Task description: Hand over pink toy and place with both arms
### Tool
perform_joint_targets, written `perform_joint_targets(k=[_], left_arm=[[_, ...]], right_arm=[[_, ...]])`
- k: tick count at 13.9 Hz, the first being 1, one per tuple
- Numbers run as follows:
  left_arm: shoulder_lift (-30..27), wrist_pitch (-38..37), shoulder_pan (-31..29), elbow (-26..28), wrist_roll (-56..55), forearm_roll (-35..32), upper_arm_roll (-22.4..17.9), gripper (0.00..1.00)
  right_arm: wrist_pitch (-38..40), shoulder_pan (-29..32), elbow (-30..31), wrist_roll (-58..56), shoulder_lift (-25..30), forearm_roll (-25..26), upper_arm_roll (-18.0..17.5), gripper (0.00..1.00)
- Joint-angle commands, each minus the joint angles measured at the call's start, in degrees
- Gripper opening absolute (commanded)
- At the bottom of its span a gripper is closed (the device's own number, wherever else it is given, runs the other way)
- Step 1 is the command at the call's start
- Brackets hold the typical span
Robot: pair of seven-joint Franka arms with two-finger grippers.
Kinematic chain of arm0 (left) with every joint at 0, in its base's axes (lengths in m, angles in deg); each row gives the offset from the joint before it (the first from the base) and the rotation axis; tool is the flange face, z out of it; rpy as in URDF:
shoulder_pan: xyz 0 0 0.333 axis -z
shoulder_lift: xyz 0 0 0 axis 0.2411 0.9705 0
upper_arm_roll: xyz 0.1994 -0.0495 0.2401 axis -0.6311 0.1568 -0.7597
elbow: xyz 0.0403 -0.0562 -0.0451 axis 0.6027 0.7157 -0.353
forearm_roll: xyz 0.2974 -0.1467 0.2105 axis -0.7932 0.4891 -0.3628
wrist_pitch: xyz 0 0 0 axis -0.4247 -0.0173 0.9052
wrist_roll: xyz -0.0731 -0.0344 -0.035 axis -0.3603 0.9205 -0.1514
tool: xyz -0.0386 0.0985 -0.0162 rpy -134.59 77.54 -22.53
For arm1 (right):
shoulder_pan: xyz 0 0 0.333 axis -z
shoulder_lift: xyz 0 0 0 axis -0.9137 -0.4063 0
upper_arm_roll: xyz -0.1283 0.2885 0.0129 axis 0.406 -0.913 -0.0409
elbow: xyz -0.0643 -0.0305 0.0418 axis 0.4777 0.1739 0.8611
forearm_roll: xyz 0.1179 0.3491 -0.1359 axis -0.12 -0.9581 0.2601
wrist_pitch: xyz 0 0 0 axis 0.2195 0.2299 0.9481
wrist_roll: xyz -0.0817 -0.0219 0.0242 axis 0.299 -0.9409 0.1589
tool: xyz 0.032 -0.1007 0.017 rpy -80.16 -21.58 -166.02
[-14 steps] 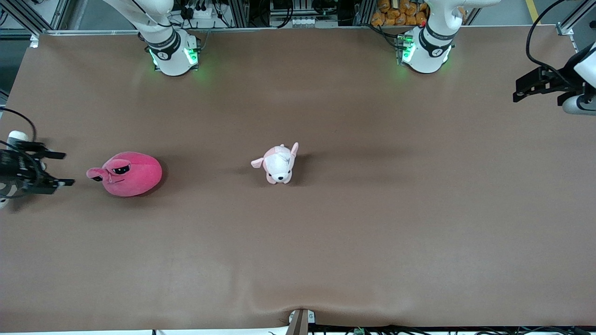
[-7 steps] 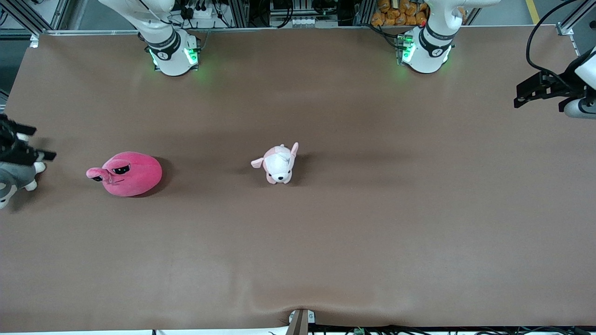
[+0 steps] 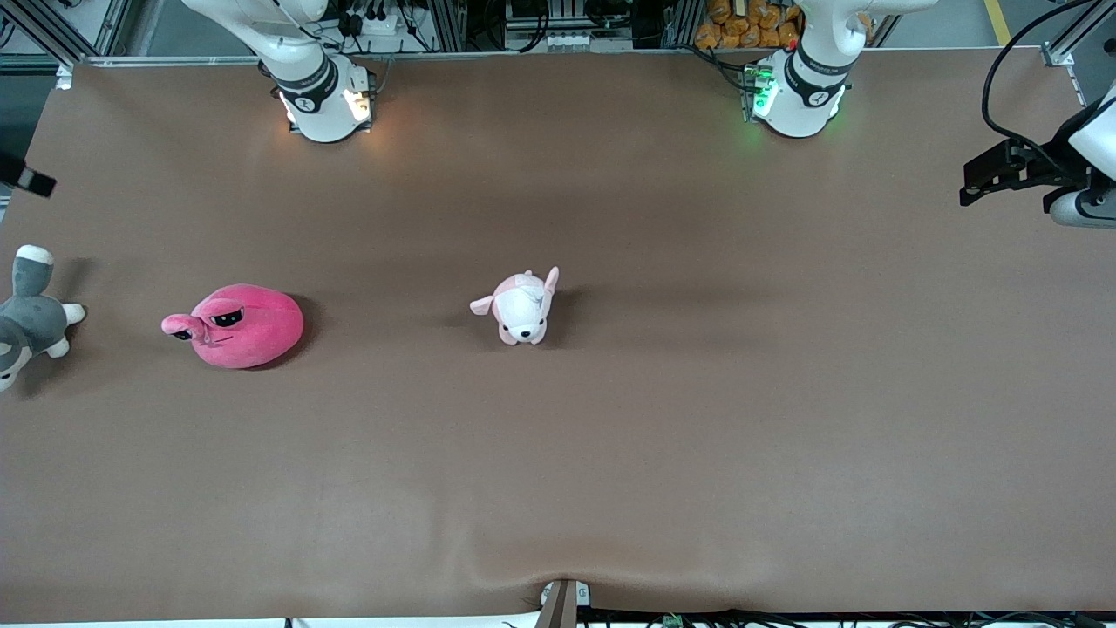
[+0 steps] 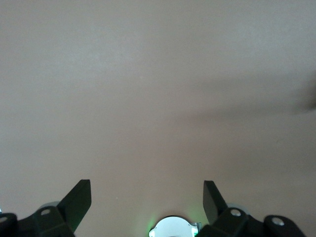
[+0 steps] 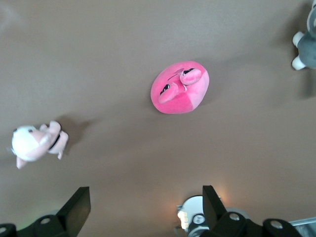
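1. Pink toy [image 3: 237, 325], a round plush with drooping eyes, is lying on the brown table [image 3: 610, 453] toward the right arm's end, nothing gripping it. It also shows in the right wrist view [image 5: 179, 87].
2. Right gripper [image 3: 26, 180] is pulling away: a second ago it was hanging just beside the pink toy over the grey plush [image 3: 30, 312]; now only a tip is showing at the table's edge. Right wrist view is showing its jaws wide apart, holding nothing.
3. Left gripper [image 3: 1003, 170] is waiting over the left arm's end of the table, barely shifting; jaws wide apart, holding nothing.
4. Reading: the retreat fits either a finished placement or an arm resetting; these pictures are not settling which.
5. Pale pink-and-white puppy [image 3: 520, 307] is sitting mid-table, well apart from the pink toy.
6. Room: broad bare cloth is lying open between puppy and left gripper. The grey plush is crowding the right arm's table edge.
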Motion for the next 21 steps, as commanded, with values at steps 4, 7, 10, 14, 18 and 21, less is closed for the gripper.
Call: perform_joint_targets(k=[4, 7, 10, 14, 18, 21], left_arm=[[-0.90, 1.68, -0.07, 0.74, 0.21, -1.35, 0.23, 1.00], [-0.46, 2.12, -0.07, 0.65, 0.03, -1.26, 0.23, 1.00], [-0.46, 2.12, 0.01, 0.65, -0.32, -1.17, 0.32, 1.00], [-0.46, 2.12, 0.01, 0.56, -0.49, -1.00, 0.32, 1.00], [-0.37, 2.12, 0.01, 0.56, -0.49, -0.91, 0.32, 1.00], [-0.28, 2.12, -0.07, 0.56, -0.49, -0.91, 0.32, 1.00]], right_arm=[[-7.09, -4.05, 17.57, -3.13, 10.90, 5.86, -0.22, 1.00], [-13.59, -4.23, 27.85, -3.74, 17.84, 6.04, -0.22, 1.00], [-15.72, -4.14, 29.38, -10.23, 18.92, 6.39, -0.22, 1.00], [-15.20, -3.61, 24.03, -10.42, 16.29, 7.09, -0.13, 1.00], [-14.67, -3.70, 21.99, -10.42, 15.05, 7.54, -0.13, 1.00], [-14.67, -3.78, 21.99, -10.42, 14.70, 7.62, -0.13, 1.00]])
